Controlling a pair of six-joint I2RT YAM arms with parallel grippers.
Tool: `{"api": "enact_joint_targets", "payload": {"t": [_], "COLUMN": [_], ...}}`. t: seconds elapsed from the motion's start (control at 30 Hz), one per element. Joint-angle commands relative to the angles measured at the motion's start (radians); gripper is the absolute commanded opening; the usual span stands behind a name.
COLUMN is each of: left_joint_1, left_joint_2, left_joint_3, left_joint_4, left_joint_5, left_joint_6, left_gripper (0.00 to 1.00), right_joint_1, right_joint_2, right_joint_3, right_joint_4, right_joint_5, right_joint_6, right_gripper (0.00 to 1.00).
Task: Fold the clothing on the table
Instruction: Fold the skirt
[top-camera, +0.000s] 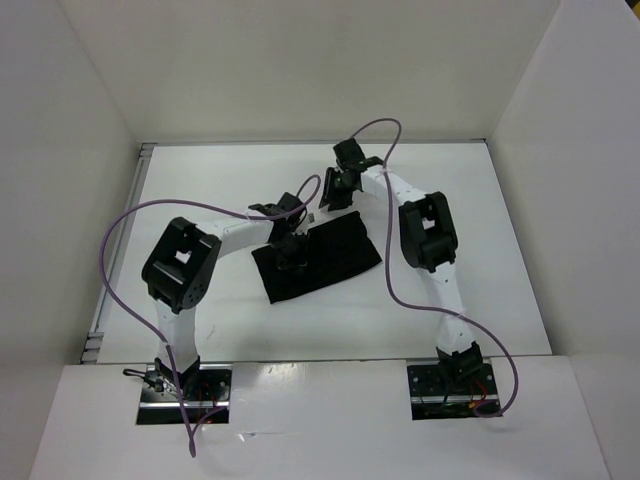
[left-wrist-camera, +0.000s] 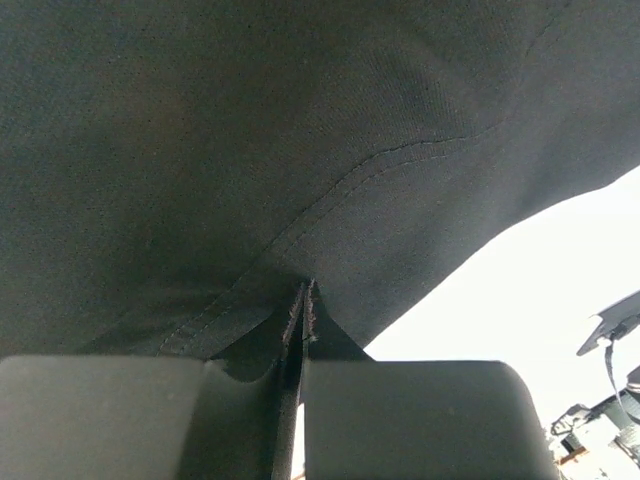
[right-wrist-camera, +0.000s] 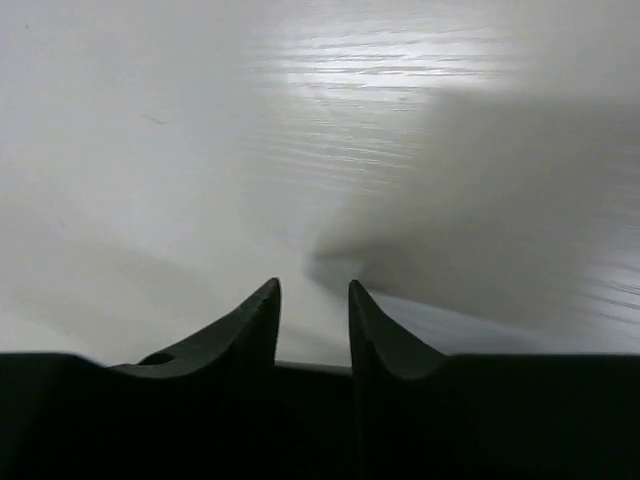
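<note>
Near the middle of the table (top-camera: 250, 320) lay the clothing (top-camera: 340, 252), spread as a slanted black rectangle. The left gripper (left-wrist-camera: 304, 302) sat on its left part, fingers pressed together and pinching a stitched hem, with fabric filling the wrist view. Just beyond the cloth's far edge, the right gripper (right-wrist-camera: 312, 305) hovered over bare tabletop, fingers parted and holding nothing.
</note>
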Motion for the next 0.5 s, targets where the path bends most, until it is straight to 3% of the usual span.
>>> {"api": "enact_joint_targets", "payload": {"t": [0.0, 0.2, 0.47], "left_joint_1": [-0.013, 0.028, 0.048], "left_joint_2": [-0.014, -0.094, 0.033], "left_joint_3": [0.021, 0.159, 0.285], "left_joint_4": [-0.084, -0.104, -0.117], "left_joint_5": [-0.081, -0.061, -0.040], "left_joint_6": [0.053, 0.073, 0.105], "left_gripper": [0.02, 0.07, 0.09], "right_joint_1": [-0.047, -0.183, -0.264], "right_joint_2": [-0.165, -0.409, -0.524], "right_joint_3": [-0.069, -0.337, -0.565], "right_joint_4": [-0.030, -0.030, 0.010], "right_joint_5": [0.094, 0.039, -0.116], "right_joint_6": [-0.075, -0.182, -0.268], "right_gripper": [0.41, 0.57, 0.61]}}
